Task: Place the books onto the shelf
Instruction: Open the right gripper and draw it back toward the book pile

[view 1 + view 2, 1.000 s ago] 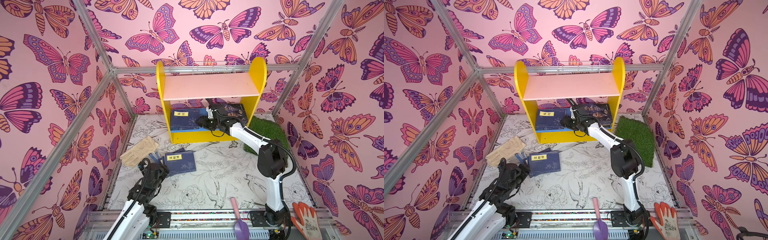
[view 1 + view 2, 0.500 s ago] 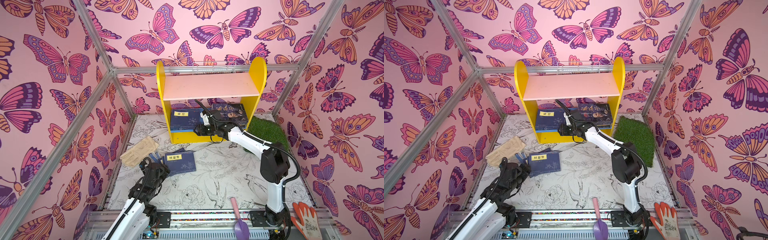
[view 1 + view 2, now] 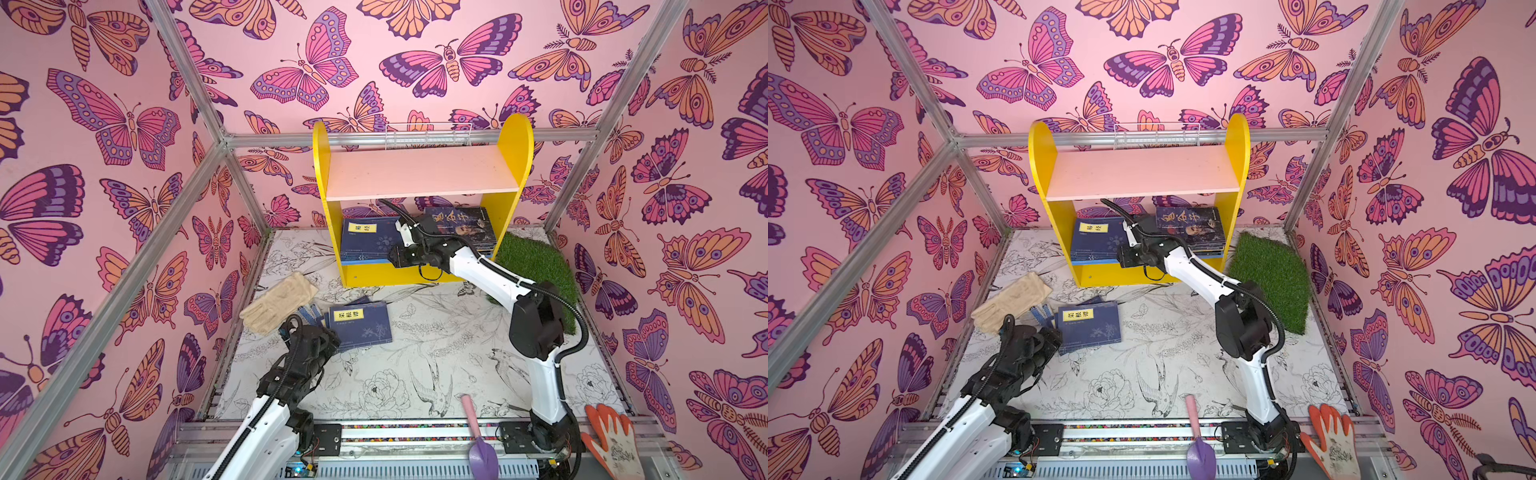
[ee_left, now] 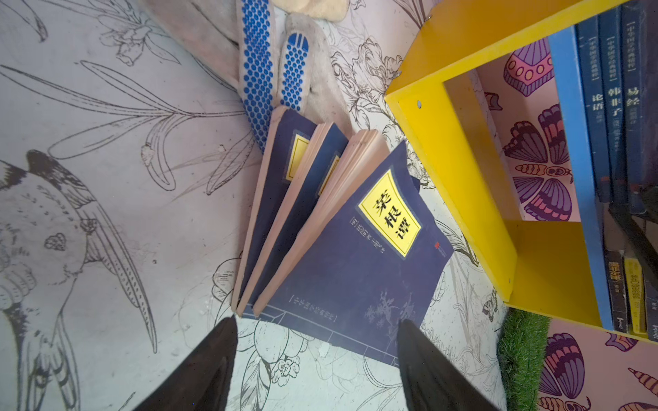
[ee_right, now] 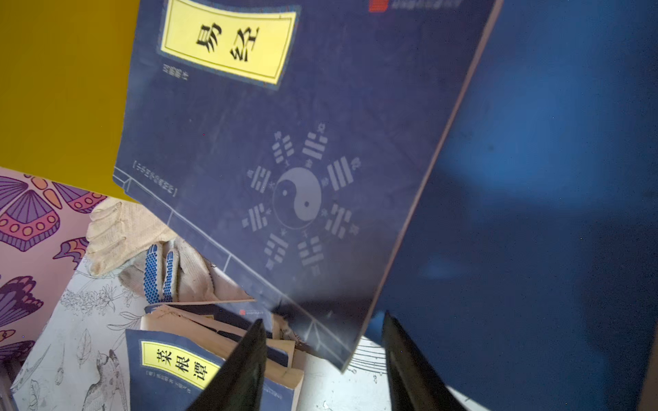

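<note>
Top views both show the shelf standing at the back of the flower-printed floor. Its pink upper board is bare, and its blue lower board carries two flat stacks of books. The navy pile sits on the left with a yellow title label on top, and the portrait pile, topped by a dark cover with a face, sits on the right. A patch of fake grass lies just beside the shelf's right side. Three fanned books, navy with yellow labels, lie on the floor in front of the shelf toward the left, and their far end touches a beige glove. An orange glove rests on the front rail at the right, with a purple trowel near it. The right gripper reaches to the front of the lower board between the two piles. Its fingers stand apart with nothing clamped, and the near corner of the navy pile's top book is just ahead of them. The left gripper hangs low at the near edge of the fanned books, spread wide and holding nothing.
</note>
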Controlling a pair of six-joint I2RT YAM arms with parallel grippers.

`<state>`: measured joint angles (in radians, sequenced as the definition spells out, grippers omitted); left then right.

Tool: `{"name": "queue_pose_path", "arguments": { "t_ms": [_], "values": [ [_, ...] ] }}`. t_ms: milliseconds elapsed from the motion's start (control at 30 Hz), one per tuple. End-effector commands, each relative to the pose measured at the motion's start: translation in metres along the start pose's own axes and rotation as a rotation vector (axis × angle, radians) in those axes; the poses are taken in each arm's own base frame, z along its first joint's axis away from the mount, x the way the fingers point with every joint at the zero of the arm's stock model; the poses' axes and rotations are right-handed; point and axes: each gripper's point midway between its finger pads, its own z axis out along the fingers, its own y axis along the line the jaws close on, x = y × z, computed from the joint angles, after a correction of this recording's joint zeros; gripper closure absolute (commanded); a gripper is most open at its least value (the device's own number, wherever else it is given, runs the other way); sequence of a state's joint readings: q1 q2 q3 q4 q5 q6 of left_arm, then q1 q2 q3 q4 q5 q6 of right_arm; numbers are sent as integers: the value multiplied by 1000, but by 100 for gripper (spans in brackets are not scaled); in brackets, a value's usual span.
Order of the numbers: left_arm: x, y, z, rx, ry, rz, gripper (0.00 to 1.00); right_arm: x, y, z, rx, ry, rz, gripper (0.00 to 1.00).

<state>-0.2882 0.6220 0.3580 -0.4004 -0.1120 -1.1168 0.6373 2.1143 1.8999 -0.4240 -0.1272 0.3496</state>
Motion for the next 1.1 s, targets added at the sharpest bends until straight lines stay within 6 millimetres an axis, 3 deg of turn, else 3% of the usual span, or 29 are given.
{"name": "queue_pose_path", "arguments": {
  "t_ms": [0,200,500,700,867,933,1067],
  "values": [
    [0,0,0,3,3,-4,27,-2,1,2,6,6,-43,48],
    [1,1,1,-3,7,-3,27,-3,0,4,15,9,-66,54],
    [0,-1,1,-6,7,3,27,-4,-1,12,13,15,-82,72],
    [0,-1,1,-11,6,6,27,-7,3,9,-3,7,-82,68],
    [-1,-2,2,-12,5,10,27,-19,2,-20,14,-96,-76,46],
    [-1,-1,2,-14,4,10,28,-25,0,-41,40,-159,-79,43],
    [-1,-3,4,-11,10,23,28,-7,-1,-76,57,-195,-72,42]
  ]
}}
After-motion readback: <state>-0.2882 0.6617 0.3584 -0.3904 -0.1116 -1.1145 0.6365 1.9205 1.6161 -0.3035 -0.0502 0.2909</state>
